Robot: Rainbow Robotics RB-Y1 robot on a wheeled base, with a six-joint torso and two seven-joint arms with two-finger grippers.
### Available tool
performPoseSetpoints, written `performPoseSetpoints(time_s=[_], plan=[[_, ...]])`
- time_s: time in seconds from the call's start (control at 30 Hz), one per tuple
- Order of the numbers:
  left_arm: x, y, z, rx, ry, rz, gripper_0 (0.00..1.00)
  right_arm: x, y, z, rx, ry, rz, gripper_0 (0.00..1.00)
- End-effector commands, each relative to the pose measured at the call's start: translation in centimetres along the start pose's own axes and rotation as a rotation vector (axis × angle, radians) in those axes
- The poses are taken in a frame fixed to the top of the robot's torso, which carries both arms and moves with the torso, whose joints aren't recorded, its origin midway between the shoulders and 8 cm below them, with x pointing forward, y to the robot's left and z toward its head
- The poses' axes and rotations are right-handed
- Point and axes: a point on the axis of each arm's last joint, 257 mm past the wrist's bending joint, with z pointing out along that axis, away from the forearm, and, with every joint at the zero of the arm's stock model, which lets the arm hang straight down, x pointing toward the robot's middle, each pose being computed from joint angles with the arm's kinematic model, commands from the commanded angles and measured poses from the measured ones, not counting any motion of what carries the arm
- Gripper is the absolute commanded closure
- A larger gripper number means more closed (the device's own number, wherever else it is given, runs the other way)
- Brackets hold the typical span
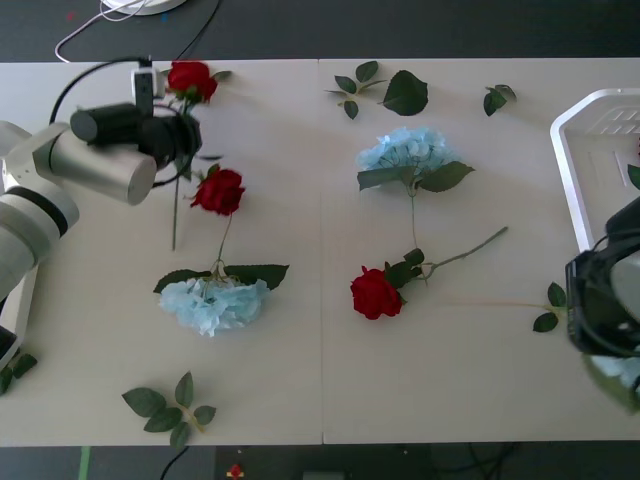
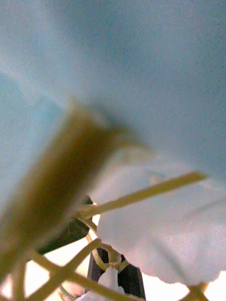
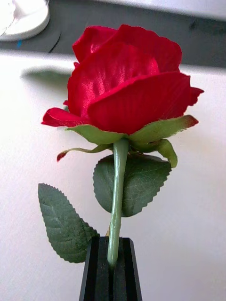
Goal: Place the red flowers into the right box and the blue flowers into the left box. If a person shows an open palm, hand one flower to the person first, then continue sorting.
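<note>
A red rose (image 3: pixel 125 82) in the upper left of the front view is pinched by its stem between the black fingers (image 3: pixel 94 273) of the left pincer (image 1: pixel 178 135). Two more roses (image 1: pixel 218 191) lie on the bench (image 1: pixel 300 390), one left of centre, one (image 1: pixel 376 293) at centre. Blue hydrangeas lie lower left (image 1: pixel 213 303) and upper centre (image 1: pixel 405 150). At the right edge, the right pincer (image 1: pixel 605 300) hangs below the lattice basket (image 1: pixel 570 180) with pale-blue petals (image 2: pixel 141 70) against its camera; I cannot tell its grip.

Three red roses (image 1: pixel 192 80) (image 1: pixel 218 191) (image 1: pixel 375 294), two of them on the bench, two blue hydrangeas (image 1: pixel 213 303) (image 1: pixel 404 149) lying there, part of a third (image 1: pixel 622 371) at the right edge, one white basket (image 1: pixel 578 195), several loose leaf sprigs (image 1: pixel 168 406).
</note>
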Motion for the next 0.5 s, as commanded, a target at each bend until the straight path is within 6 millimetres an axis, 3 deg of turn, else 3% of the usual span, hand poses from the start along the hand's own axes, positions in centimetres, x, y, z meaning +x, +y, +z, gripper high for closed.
performPoseSetpoints(time_s=[0.03,0.13,0.33,0.5], plan=[[-5.8,-3.0,-1.3,0.078,-0.120,-0.080,1.00,-3.0,4.7,-4.2,-0.092,-0.054,-0.324,1.00],[-8.3,-4.0,-2.1,0.102,-0.169,-0.082,1.00,-4.6,6.4,-5.1,-0.098,-0.078,-0.502,1.00],[-13.0,-5.3,-3.8,0.147,-0.291,-0.078,1.00,-9.6,10.2,-6.3,-0.043,-0.186,-0.958,1.00],[-16.3,-6.4,-5.2,0.203,-0.420,-0.083,1.00,-14.0,15.2,-6.7,-0.032,-0.280,-1.286,1.00]])
